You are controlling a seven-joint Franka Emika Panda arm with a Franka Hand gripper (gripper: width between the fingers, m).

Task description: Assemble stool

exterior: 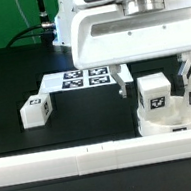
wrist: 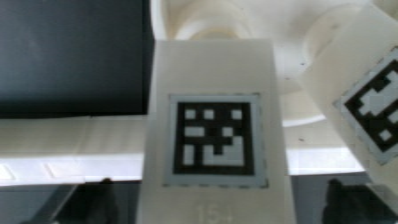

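Gripper [exterior: 155, 85] spreads wide, straddling an upright stool leg [exterior: 154, 94] standing in the round seat [exterior: 170, 124] by the table's [exterior: 18, 71] near edge, toward the exterior view's right.

A matte black tabletop [exterior: 10, 83] spreads under the fingers [exterior: 120, 87], a flat green backdrop wall [exterior: 4, 18] stands behind them, and a long white border rail [exterior: 56, 169] lies in front.

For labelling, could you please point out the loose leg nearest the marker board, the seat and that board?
loose leg [exterior: 35, 110]: exterior view, its middle.
seat [exterior: 168, 126]: exterior view, outer rim.
marker board [exterior: 51, 83]: exterior view, bare corner.
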